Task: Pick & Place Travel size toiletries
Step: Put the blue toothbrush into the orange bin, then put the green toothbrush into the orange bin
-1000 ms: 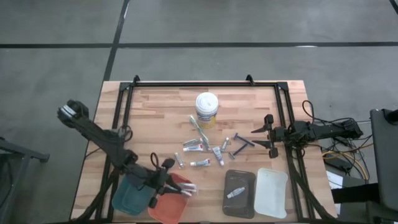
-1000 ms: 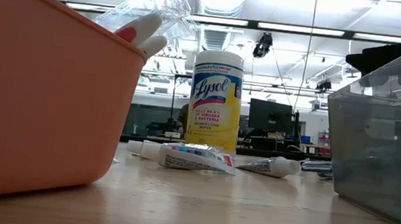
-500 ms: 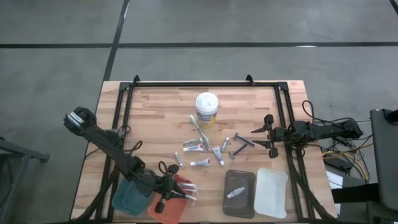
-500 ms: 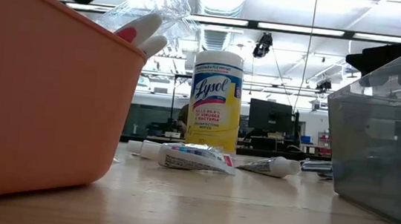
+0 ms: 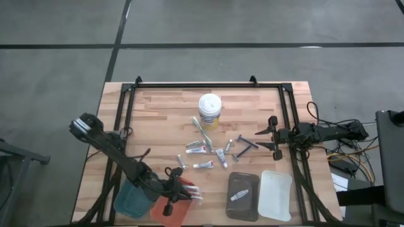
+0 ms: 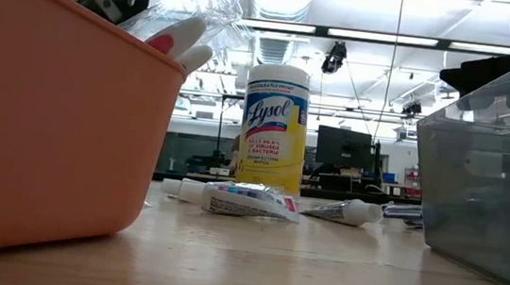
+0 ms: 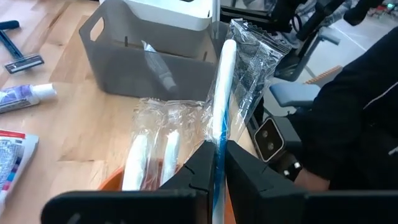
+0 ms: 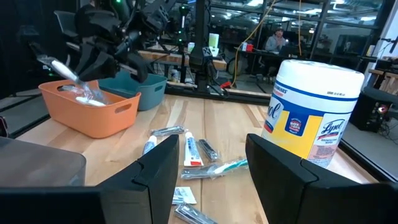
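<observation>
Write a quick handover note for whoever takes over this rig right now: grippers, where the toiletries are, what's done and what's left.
Left gripper: shut on a wrapped toothbrush, held over the orange tray.
Right gripper: open, waiting at the table's right edge.
Done: wrapped toothbrushes lie in the orange tray; one tube lies in the grey tray.
Left: release the held toothbrush, then sort the loose tubes, toothbrush and razors near the wipes tub.
</observation>
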You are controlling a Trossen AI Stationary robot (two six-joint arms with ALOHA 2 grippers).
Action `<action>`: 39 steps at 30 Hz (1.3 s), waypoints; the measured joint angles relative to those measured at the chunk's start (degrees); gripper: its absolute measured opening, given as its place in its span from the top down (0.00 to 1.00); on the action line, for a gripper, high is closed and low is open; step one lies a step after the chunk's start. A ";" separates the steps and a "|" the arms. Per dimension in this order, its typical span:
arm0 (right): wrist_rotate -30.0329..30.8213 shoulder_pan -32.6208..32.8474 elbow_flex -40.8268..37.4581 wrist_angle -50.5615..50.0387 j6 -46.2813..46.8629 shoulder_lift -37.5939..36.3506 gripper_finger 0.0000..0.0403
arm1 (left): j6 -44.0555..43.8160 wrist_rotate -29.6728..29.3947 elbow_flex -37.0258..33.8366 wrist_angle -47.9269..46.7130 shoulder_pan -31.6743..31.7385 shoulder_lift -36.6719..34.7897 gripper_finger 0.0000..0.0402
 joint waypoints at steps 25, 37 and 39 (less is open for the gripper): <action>0.01 0.00 -0.01 0.00 0.04 0.00 0.55 | -1.70 -5.15 -0.02 2.63 -0.01 1.09 0.84; 0.02 -0.02 -0.01 0.00 0.02 0.00 0.55 | -3.09 -5.09 -0.02 -4.51 -0.05 -2.78 0.72; 0.02 -0.02 -0.01 0.00 0.11 0.00 0.55 | -1.93 -5.10 -0.02 -5.34 -0.04 -3.59 0.72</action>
